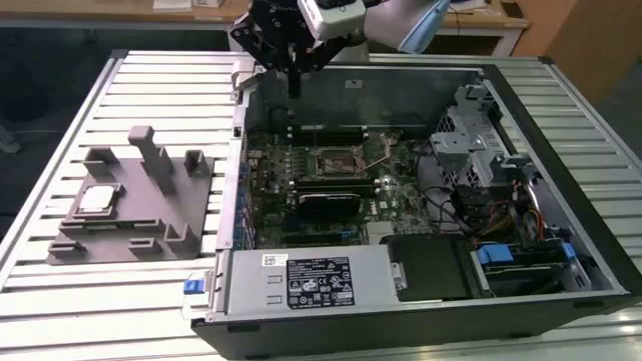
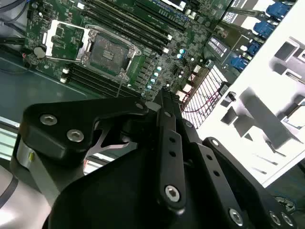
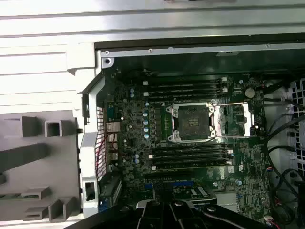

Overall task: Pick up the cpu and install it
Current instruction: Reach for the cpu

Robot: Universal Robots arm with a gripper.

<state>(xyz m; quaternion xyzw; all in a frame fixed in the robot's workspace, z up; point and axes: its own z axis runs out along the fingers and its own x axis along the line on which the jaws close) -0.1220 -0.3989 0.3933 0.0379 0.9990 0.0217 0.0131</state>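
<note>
Below and ahead of your gripper (image 1: 294,95), closed and empty, the socket (image 1: 336,159) stands open to receive; the cpu (image 1: 98,198) sits well aside, seated in the fixture (image 1: 146,204) for pickup.

An open computer case (image 1: 401,331) lies on the slatted metal tabletop (image 1: 101,293), its green motherboard (image 3: 133,124) exposed. A silver power supply (image 1: 311,282) fills one corner, a black finned module (image 1: 328,201) sits mid-board, and a grey fixture (image 1: 150,210) rests just beside the case, at the exterior view's left.
</note>
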